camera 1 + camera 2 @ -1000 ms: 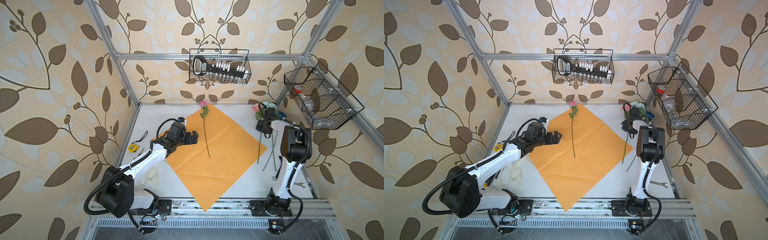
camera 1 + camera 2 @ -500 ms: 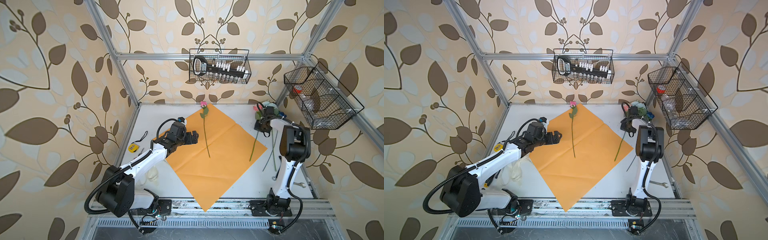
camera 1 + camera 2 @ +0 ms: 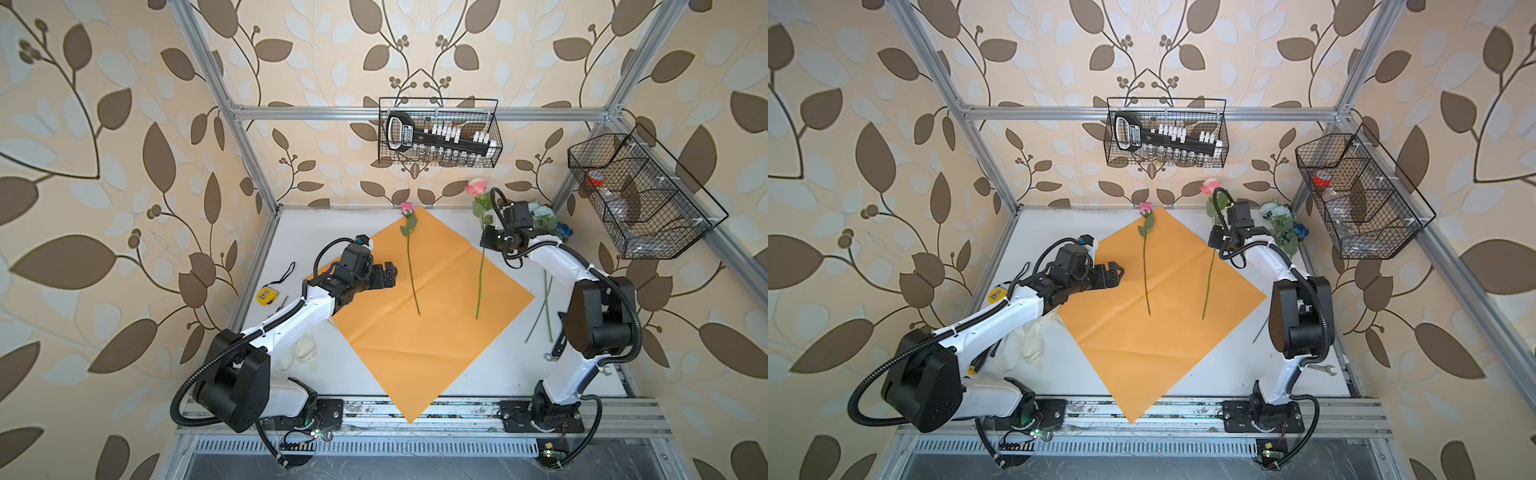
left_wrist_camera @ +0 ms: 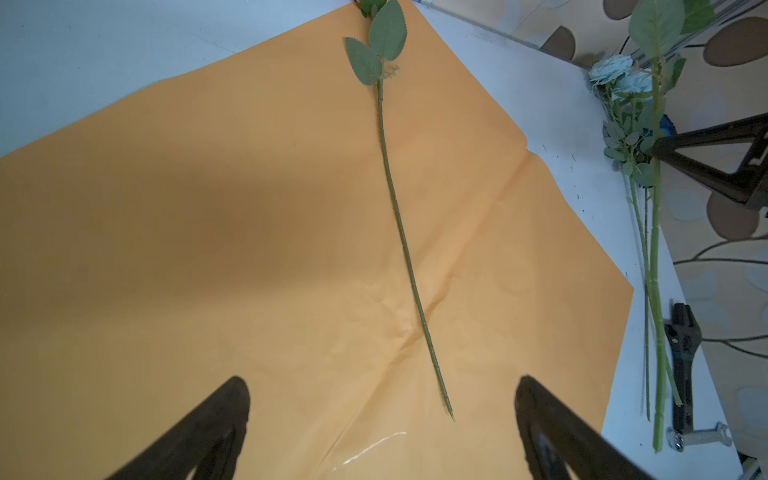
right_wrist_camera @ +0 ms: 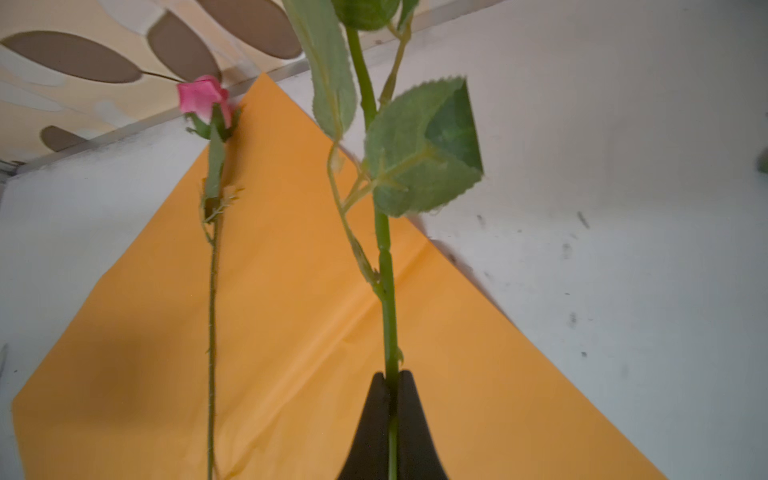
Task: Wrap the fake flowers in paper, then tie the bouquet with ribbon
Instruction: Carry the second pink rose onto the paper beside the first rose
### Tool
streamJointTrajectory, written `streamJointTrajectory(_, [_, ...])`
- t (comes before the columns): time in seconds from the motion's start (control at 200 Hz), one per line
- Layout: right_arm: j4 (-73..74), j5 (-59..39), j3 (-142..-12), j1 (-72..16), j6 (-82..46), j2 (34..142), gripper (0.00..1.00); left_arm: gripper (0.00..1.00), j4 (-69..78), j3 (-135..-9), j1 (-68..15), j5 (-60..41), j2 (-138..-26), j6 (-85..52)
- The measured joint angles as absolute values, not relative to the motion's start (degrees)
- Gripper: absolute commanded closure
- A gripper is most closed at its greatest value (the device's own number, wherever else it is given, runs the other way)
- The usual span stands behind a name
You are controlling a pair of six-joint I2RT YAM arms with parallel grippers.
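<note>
Pale blue and dark blue fabric blooms (image 3: 1281, 224) lie in the far right corner of the white bench (image 3: 307, 228), half hidden behind the right arm. The left arm covers most of a cream ribbon (image 3: 1034, 340). Creased matte orange wrapping paper (image 3: 419, 307) lies flat as a diamond, with a small pink rosebud flower (image 3: 407, 207) on it. The right jaws pinch the green plastic stem of a larger pink rose (image 5: 387, 299); its bloom is cut off in the right wrist view. The left jaws gape empty over the paper's left corner. A black wire basket (image 3: 438, 106) on the back wall holds a black socket rack (image 3: 440, 135). The side wire basket (image 3: 648, 249) holds a red-capped thing (image 3: 595, 178), too blurred to name.
</note>
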State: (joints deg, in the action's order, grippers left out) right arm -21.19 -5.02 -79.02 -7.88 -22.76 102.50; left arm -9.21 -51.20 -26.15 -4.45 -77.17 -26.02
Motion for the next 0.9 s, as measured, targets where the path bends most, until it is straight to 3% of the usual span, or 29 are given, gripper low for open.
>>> streamJointTrajectory(0.315, [-14.70,-5.43,-80.16,-18.61,-29.54,109.27,1.00,0.01,-9.23,-51.18,-26.15,-4.40,-77.14,-26.04])
streamJointTrajectory(0.9, [-13.56,-7.11,-104.05,-21.02,-34.28,132.33,1.00,0.01,-9.23,-50.26,-26.13,-4.05,-76.58,-26.02])
